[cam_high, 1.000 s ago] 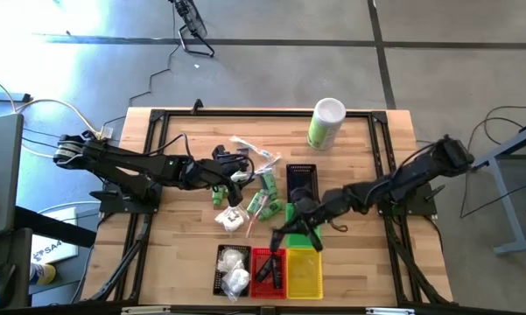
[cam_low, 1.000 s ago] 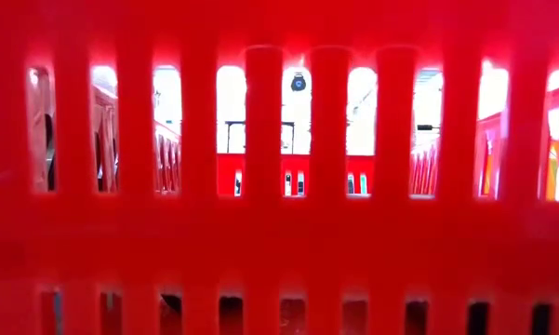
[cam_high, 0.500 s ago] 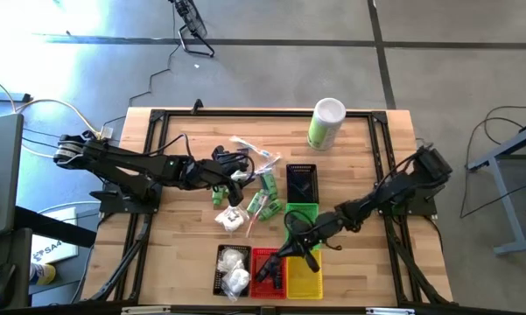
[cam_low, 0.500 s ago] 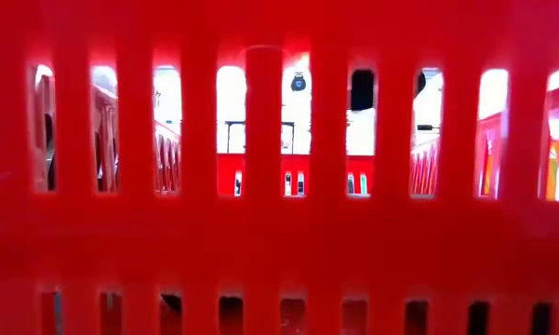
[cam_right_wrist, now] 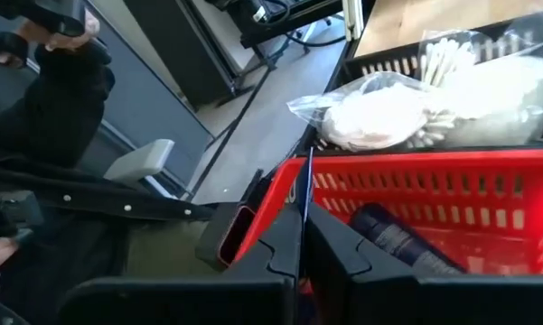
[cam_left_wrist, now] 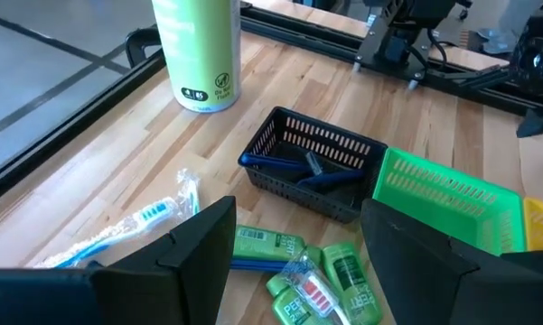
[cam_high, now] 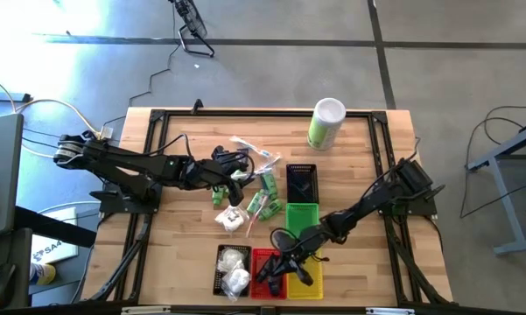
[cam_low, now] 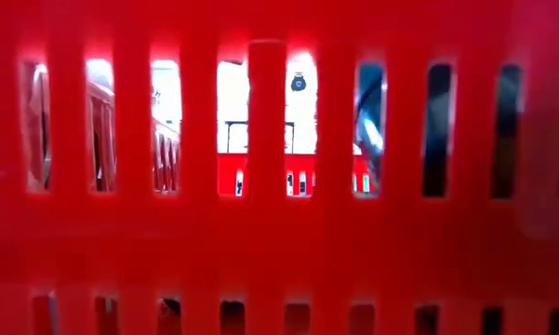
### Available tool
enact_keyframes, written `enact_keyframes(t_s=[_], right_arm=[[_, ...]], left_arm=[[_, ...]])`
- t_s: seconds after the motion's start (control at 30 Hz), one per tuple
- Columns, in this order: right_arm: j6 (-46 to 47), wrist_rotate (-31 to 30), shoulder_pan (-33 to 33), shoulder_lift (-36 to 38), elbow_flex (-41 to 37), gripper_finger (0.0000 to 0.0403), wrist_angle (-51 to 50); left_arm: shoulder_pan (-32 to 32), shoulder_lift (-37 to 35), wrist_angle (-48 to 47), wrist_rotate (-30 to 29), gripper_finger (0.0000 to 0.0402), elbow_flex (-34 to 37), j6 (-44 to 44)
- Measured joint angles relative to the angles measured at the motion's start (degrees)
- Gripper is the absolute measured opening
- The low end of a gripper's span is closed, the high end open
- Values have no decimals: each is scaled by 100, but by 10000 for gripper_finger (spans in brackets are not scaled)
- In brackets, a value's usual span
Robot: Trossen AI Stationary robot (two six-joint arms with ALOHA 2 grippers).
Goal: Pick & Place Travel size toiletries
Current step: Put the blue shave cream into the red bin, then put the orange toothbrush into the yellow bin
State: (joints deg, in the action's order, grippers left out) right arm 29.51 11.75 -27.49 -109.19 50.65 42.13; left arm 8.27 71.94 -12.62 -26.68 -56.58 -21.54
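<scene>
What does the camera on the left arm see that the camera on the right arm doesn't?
Only the left wrist view: the green canister, green bottles, a black basket with razors, the green basket. Only the right wrist view: the red basket holding a dark tube, white pouches beside it, the right tool shut on a thin stick. Both show wooden tabletop.

Four small green bottles (cam_high: 266, 185) lie on the bench (cam_high: 359, 175). There are five baskets (cam_high: 303, 184), one tall canister (cam_high: 326, 123) and two arms (cam_high: 149, 168).
</scene>
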Motion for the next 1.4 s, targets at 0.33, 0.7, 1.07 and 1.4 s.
enact_keyframes(t_s=[0.33,0.7,1.07,1.4], right_arm=[[-538,-350,15,99,-2,108,-198],[-1496,-466,348,1120,-4,133,-1355],[-2356,-430,1018,2622,-2,49,-3047],[-2867,-411,1841,3401,-13,3,-4545]], left_arm=[[0,0,-144,4,232,0,-13],[0,0,-131,17,232,0,-2],[0,0,-97,16,232,0,0],[-2,164,-72,-393,221,-2,66]])
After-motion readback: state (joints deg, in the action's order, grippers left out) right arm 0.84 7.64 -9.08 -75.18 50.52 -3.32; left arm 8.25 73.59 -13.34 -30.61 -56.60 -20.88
